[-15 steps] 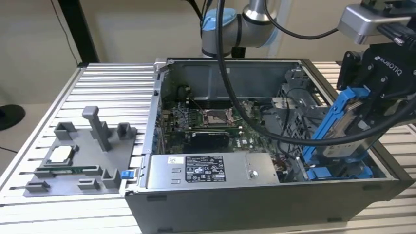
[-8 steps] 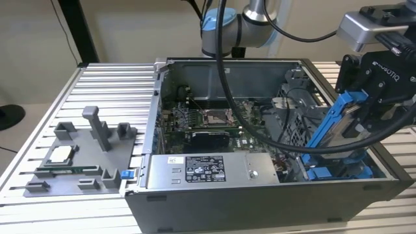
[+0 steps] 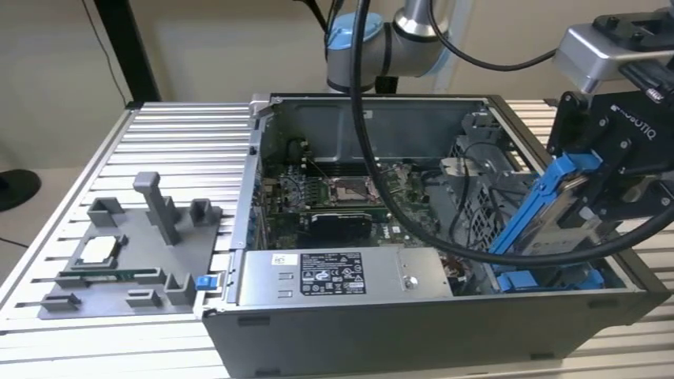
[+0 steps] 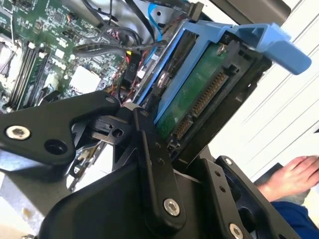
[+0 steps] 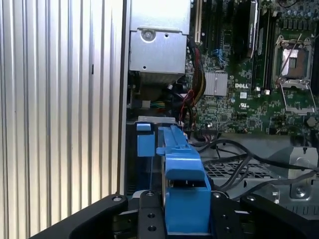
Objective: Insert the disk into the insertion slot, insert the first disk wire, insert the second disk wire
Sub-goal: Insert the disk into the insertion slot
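Disk [image 3: 556, 207] is clamped between the jaws of the gripper [image 3: 592, 193]. It is held tilted, and its lower end is close to the insertion slot [image 3: 548, 280], at about 4 o'clock of the open computer case [image 3: 421, 332] in the exterior view; I cannot tell if they touch. In the second wrist view its green circuit board [image 4: 192, 97] is bare. I judge it stiff, rather heavy and fragile, so the hold belongs on the blue carrier [image 5: 183, 169], not the board.

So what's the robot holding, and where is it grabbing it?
The gripper is shut on the disk, pinching its two flat sides near the upper end. The disk is tilted over the insertion slot.
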{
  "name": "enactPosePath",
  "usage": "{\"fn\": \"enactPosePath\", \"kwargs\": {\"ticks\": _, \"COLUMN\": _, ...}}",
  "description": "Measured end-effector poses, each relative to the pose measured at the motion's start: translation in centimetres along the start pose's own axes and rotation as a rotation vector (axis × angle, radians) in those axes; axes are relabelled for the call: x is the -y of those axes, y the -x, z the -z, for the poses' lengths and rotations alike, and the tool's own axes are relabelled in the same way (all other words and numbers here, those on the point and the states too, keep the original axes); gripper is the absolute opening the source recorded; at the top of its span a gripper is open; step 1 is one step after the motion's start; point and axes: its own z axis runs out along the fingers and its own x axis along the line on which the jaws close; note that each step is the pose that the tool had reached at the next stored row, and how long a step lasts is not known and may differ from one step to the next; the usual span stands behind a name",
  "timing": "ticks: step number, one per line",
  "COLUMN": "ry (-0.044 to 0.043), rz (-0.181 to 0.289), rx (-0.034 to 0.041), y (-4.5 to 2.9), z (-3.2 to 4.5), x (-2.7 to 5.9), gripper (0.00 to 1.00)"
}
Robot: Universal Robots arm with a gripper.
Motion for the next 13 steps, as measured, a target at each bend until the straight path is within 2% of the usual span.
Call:
{"fn": "enactPosePath", "kwargs": {"ticks": 3, "ry": 0.0007, "rz": 0.000, "rx": 0.0082, "y": 0.01, "z": 0.21, "x": -0.01, "gripper": 0.00}}
{"fn": "enactPosePath", "kwargs": {"ticks": 9, "ry": 0.0012, "rz": 0.006, "rx": 0.0118, "y": -0.32, "z": 0.15, "x": -0.02, "gripper": 0.00}}
{"fn": "enactPosePath", "kwargs": {"ticks": 13, "ry": 0.0012, "rz": 0.006, "rx": 0.0117, "y": -0.42, "z": -0.05, "x": -0.07, "gripper": 0.00}}
